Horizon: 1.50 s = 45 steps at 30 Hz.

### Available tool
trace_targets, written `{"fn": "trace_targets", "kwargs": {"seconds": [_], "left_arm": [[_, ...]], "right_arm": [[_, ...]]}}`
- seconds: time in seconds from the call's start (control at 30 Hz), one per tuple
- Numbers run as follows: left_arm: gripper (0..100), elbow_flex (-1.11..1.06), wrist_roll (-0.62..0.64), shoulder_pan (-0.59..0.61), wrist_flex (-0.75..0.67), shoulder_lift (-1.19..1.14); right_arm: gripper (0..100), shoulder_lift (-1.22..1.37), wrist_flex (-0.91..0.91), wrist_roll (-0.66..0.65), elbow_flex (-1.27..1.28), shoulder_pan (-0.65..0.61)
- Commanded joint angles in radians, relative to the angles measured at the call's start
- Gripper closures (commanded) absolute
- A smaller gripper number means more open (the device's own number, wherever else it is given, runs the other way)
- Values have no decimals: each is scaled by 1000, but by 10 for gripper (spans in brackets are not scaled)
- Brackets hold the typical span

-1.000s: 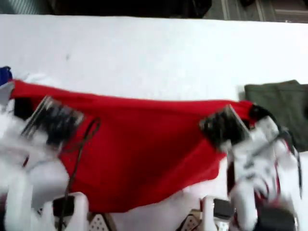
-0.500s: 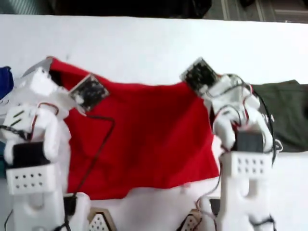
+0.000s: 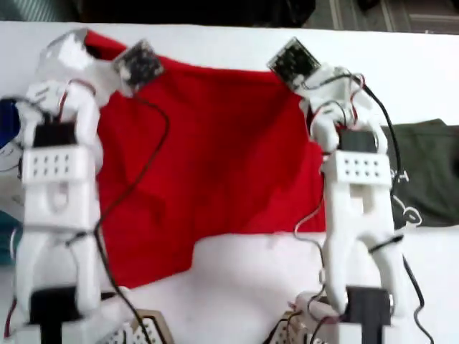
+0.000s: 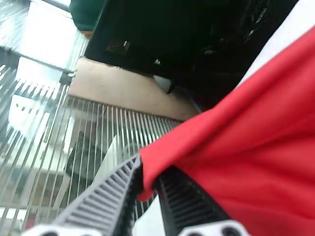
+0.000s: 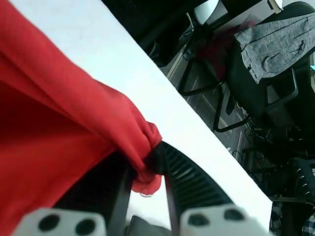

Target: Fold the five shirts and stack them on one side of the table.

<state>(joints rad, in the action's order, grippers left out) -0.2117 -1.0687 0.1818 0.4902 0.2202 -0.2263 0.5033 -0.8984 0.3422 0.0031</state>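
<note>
Red shirt (image 3: pixel 215 143) is spread over the white counter (image 3: pixel 237 287), filling upper left to ctr of the high view. Its two far corners are held near the top of frame. Its near edge lies on the counter and reaches lowest at lower left, beside the left arm (image 3: pixel 57 165). Diagonal creases are seen across the fabric's middle.

Left hand (image 4: pixel 149 169), per left wrist view, is clamped narrow on a fold of the red shirt's edge. Cloth is pinched btwn the ribbed fingers (image 4: pixel 110 196), w/ the rest of the shirt draped away from the jaws. In the high view the left arm is set along the left side of frame, its tip at upper left where the shirt's corner is gathered.

Right hand (image 5: pixel 146 164) is closed on the red shirt too. A bunched corner is gripped btwn its dark fingers (image 5: pixel 192 182), and a small tuft is left hanging past the pinch. Right arm (image 3: pixel 358 172) is placed right of ctr in the high view, w/ its wrist at the shirt's upper-right corner.

A dark green shirt (image 3: pixel 423 172) is laid folded at the right edge of frame, just beside the right arm. Whether it touches the red shirt can't be told, as the arm is in front. A blue cloth (image 3: pixel 7 122) is seen at the left edge, partly hidden by the left arm.
</note>
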Motion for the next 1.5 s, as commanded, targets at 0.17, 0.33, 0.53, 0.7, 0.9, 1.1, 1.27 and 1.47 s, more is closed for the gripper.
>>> {"fn": "trace_targets", "kwargs": {"seconds": [0.17,0.33,0.53,0.7,0.9,1.1,1.27,1.47], "left_arm": [[977,368,-8,-53,-15,-294],[977,422,-8,-53,104,-334],[977,437,-9,-47,413,-280],[977,430,-5,-56,743,-189],[977,433,-2,-71,1062,-148],[977,413,6,-67,1303,-150],[977,216,32,-58,1297,-120],[977,-78,34,-119,1290,-76]], "right_arm": [[981,194,-88,2,-186,-1],[981,275,-71,12,-273,-4],[981,282,153,54,-304,-5],[981,282,394,55,-308,-1],[981,280,636,55,-308,-1],[981,280,868,51,-308,4],[981,285,961,49,-304,41],[981,292,990,31,-296,74]]}}
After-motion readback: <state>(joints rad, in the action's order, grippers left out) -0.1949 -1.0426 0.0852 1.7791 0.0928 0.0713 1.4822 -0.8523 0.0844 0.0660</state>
